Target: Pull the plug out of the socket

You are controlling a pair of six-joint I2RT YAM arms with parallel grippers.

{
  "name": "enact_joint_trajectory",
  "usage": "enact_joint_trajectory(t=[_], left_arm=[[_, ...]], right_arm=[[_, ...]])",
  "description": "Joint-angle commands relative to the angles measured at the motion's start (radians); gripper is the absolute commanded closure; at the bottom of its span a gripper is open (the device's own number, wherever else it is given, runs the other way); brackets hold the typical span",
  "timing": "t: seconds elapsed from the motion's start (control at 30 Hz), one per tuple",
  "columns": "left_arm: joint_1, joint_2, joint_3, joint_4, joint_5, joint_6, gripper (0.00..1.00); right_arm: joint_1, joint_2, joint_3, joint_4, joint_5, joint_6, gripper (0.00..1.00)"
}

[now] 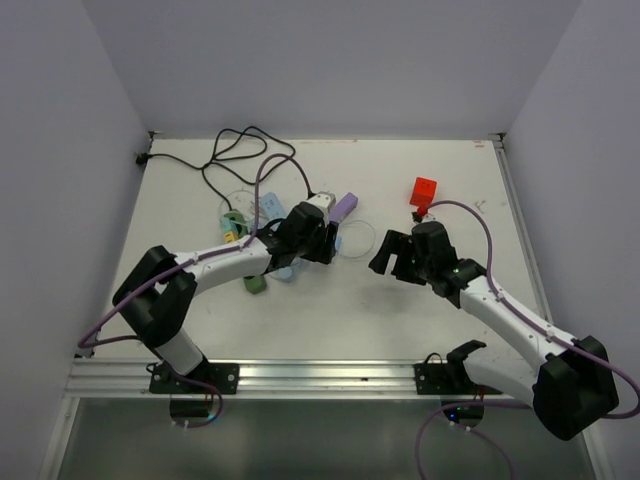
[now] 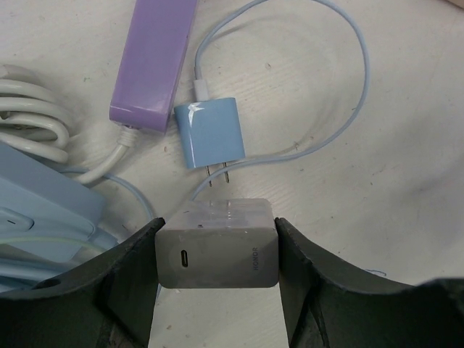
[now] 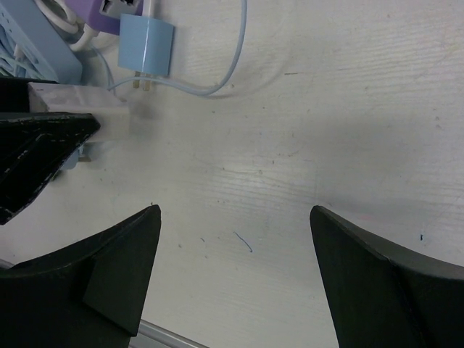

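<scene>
My left gripper [image 2: 218,225] is shut on a grey-white charger plug [image 2: 217,254], its two fingers pressed on the plug's sides. The plug hangs free above the table, with a USB port on its front. It also shows in the right wrist view [image 3: 72,98]. The light blue power strip [image 2: 43,206] lies just left of it, and also shows in the top view [image 1: 271,213]. My right gripper [image 1: 386,257] is open and empty over bare table, to the right of the plug [image 3: 232,214].
A small blue charger [image 2: 210,134] with a pale blue cable [image 2: 348,80] lies beyond the plug. A purple adapter [image 2: 152,61], a white coiled cord [image 2: 32,116], a black cable [image 1: 240,150], a red block [image 1: 424,190] and a green piece [image 1: 255,284] lie around.
</scene>
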Motion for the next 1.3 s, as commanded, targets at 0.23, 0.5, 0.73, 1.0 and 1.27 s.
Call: enact_joint_trajectory(t=[0.23,0.5,0.73,1.0,1.27], left_arm=[[0.002,0.008,-0.029,0.065,-0.060,-0.014,0.22],[0.001,-0.076,-0.006,0.010,-0.085,-0.008,0.04],[0.028,-0.263,0.101,-0.154,-0.151,0.021,0.01],[0.206,-0.553,0.146,-0.410,-0.403,0.038,0.00],[0.226,-0.792,-0.018,-0.424,-0.831,0.009,0.00]], right_arm=[[-0.007,0.005,-0.012,0.053,-0.031,-0.013,0.12],[-0.006,-0.001,0.003,0.053,-0.053,-0.030,0.12],[0.000,0.019,0.058,0.062,-0.111,-0.133,0.11],[0.330,0.151,0.242,0.068,0.198,-0.222,0.08],[0.542,0.526,0.590,0.098,0.289,-0.246,0.27]])
